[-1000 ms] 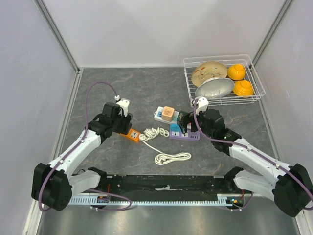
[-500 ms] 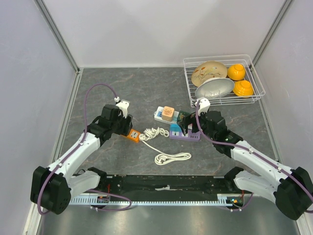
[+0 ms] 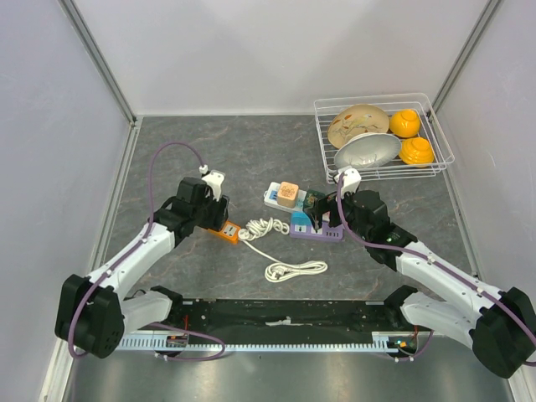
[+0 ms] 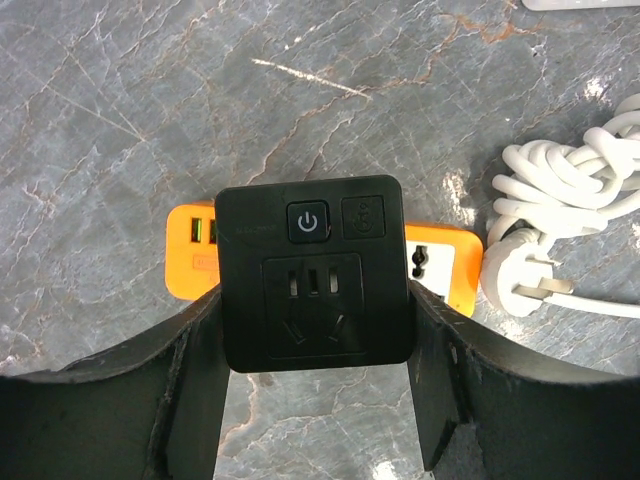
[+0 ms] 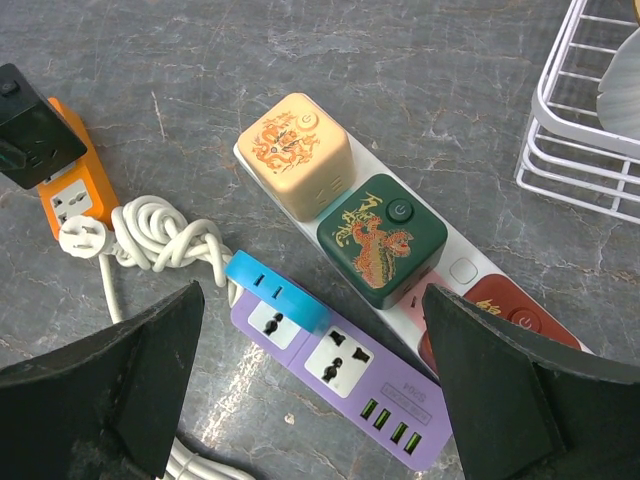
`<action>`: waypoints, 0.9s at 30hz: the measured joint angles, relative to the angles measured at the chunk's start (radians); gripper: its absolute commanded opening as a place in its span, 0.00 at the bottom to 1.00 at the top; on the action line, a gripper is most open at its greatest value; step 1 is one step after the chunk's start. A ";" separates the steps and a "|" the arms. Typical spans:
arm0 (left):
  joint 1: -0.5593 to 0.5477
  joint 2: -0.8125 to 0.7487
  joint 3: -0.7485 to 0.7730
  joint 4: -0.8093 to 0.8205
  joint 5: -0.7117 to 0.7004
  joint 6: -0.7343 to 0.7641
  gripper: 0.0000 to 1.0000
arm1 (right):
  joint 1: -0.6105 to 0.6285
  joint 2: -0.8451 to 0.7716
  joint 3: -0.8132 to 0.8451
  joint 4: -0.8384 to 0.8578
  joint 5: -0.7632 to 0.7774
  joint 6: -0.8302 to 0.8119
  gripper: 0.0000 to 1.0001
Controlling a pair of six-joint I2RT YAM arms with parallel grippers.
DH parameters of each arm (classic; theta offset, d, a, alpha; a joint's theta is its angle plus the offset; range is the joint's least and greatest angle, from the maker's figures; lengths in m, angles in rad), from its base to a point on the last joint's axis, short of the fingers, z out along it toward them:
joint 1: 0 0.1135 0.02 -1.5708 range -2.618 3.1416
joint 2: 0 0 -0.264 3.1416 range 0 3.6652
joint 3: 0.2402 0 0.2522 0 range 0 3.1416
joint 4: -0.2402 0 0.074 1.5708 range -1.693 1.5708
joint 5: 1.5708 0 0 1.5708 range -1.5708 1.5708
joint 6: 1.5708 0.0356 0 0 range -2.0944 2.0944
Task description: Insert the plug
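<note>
Plug adapter (image 4: 313, 275) sockets show only from left wrist.

A white coiled cable (image 3: 264, 227) is laid just left of the purple power strip (image 3: 318, 233). Farther left, an orange power strip (image 3: 229, 232) is partly covered by the left gripper (image 3: 216, 218). A white power strip (image 3: 273, 198) is set just behind the purple power strip, the right gripper (image 3: 323, 213) is held over its back edge, and a wire basket (image 3: 374, 97) is placed well behind it.

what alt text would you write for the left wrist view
The left gripper clamps a black socket adapter over an orange power strip on a grey marble table. A coiled white cable with its plug lies to the right.
</note>
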 measured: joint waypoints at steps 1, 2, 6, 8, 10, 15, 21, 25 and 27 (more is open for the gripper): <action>0.000 0.006 0.000 0.011 0.004 0.002 0.02 | 0.000 0.000 0.000 0.000 0.000 0.000 0.98; 0.000 0.012 0.001 0.020 0.008 0.003 0.02 | 0.000 0.000 -0.001 0.001 0.000 0.000 0.98; 0.000 0.027 0.002 0.045 0.019 0.003 0.02 | 0.000 -0.001 -0.006 0.005 -0.008 0.000 0.98; 0.001 0.036 0.002 0.059 0.029 0.004 0.02 | 0.000 -0.001 -0.008 0.008 -0.015 0.000 0.98; 0.002 0.053 0.008 0.075 0.037 0.005 0.02 | -0.001 -0.002 -0.011 0.009 -0.019 0.000 0.98; 0.006 0.100 0.020 0.126 0.062 0.005 0.02 | -0.003 -0.011 -0.021 0.016 -0.020 0.000 0.98; 0.008 0.143 0.047 0.155 0.103 -0.010 0.02 | -0.003 -0.014 -0.023 0.018 -0.045 -0.013 0.98; 0.007 0.080 0.047 0.145 0.104 -0.031 0.02 | -0.003 -0.005 -0.023 0.041 -0.142 -0.039 0.98; 0.005 0.001 0.047 0.146 0.106 -0.039 0.02 | -0.003 0.013 -0.023 0.061 -0.196 -0.049 0.98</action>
